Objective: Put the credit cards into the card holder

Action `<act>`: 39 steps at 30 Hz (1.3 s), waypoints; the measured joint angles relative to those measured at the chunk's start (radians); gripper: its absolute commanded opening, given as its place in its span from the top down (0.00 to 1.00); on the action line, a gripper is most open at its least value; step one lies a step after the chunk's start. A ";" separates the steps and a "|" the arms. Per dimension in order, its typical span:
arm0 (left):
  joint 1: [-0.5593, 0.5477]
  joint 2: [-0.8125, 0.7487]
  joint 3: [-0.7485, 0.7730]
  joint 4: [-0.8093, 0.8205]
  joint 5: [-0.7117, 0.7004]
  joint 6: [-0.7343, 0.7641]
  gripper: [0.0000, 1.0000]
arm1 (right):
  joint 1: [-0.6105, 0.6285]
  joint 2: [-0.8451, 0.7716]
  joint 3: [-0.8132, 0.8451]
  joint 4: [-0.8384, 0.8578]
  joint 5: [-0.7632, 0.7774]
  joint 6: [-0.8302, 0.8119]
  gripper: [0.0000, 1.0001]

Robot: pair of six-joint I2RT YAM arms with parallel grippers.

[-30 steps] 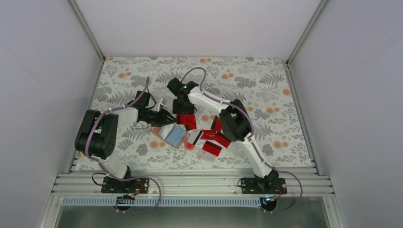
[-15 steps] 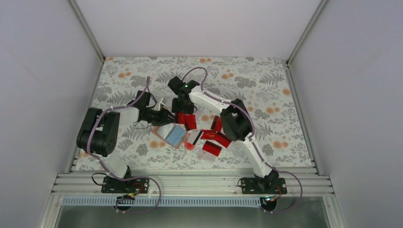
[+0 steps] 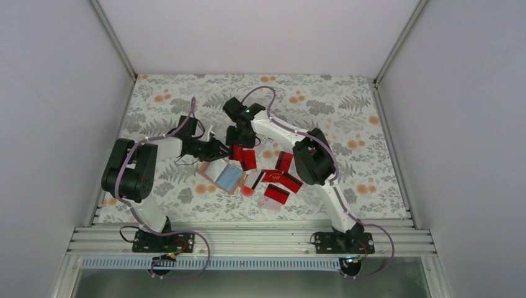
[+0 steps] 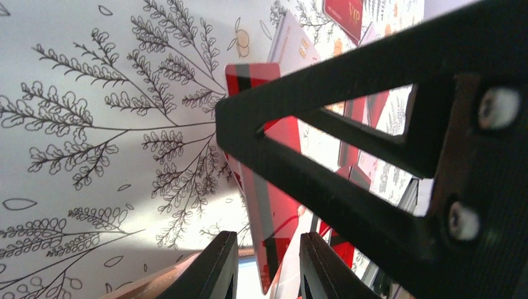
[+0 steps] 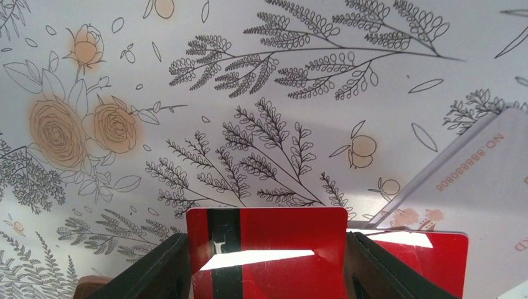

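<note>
Raised slightly since a second earlier, my right gripper (image 5: pixel 268 265) held a striped red card (image 5: pixel 268 240) at twelve o'clock of the open card holder (image 3: pixel 224 176), my left gripper (image 4: pixel 268 269) stood narrow, its grip unclear, and the other credit cards (image 3: pixel 277 184) lay unloaded at three o'clock.

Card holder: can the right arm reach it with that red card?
Probably yes: the right gripper, gripping a red card, hangs right beside the open card holder; only the left gripper sits close by, maybe crowding it.
</note>
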 measured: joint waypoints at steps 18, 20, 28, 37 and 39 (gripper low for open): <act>0.000 0.037 0.042 0.011 0.008 -0.046 0.80 | -0.003 -0.005 -0.014 0.035 -0.046 0.033 0.41; 0.000 0.037 0.042 0.014 0.007 -0.053 0.81 | -0.003 -0.007 -0.015 0.039 -0.050 0.034 0.41; 0.000 0.037 0.043 0.026 -0.011 -0.084 0.95 | -0.006 -0.014 -0.031 0.056 -0.056 0.037 0.40; 0.000 0.037 0.063 0.026 -0.025 -0.090 0.97 | -0.010 -0.071 -0.082 0.074 -0.060 0.051 0.13; 0.000 0.037 0.065 0.019 -0.027 -0.079 0.98 | -0.011 -0.084 -0.094 0.077 -0.060 0.049 0.10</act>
